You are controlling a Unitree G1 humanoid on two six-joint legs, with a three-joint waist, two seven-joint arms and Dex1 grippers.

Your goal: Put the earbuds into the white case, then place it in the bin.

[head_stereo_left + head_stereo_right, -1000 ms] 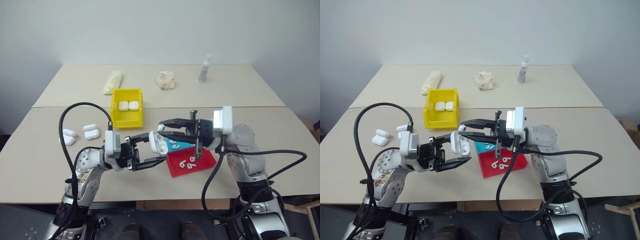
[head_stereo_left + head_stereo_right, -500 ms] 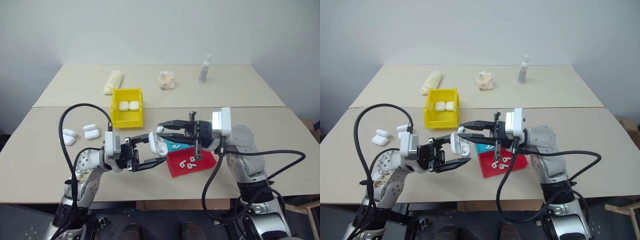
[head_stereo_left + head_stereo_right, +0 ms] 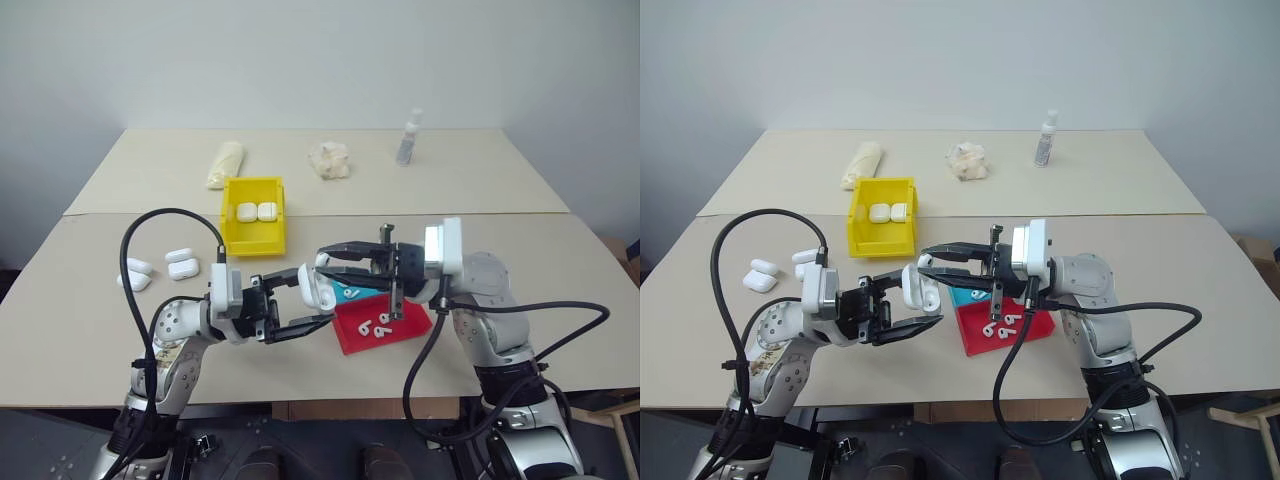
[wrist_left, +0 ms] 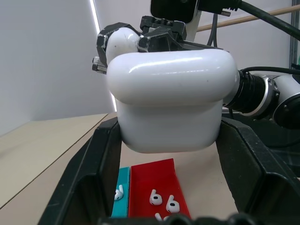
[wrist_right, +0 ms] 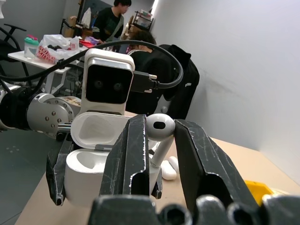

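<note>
Earbud (image 5: 160, 127) pinched by its head between the right gripper (image 3: 325, 258) jaws, stem hanging down over the white case (image 5: 93, 159), which sits lid-open in the left gripper (image 3: 318, 303) with the jaws clamped on its body; both are held in the air between the arms, over the near half of the surface (image 3: 560, 300). The step in hand looks like seating this earbud in the case. To do it well, I would keep the case level and steady, line the stem up with one socket from straight above, lower slowly, and let go only once the head sits in its well, since a tilted stem is likely to catch on the rim or the raised lid. Just under the grippers lie the red tray (image 3: 352, 333) with loose earbuds (image 3: 375, 325) and the teal tray (image 3: 362, 291) beside it, so a dropped bud should land there. The bin (image 3: 254, 215), already holding two cases, stands a little beyond the left arm with bare surface between, an easy path. Spare cases (image 3: 181, 262) lie well off to the left, away from the near edge.
</note>
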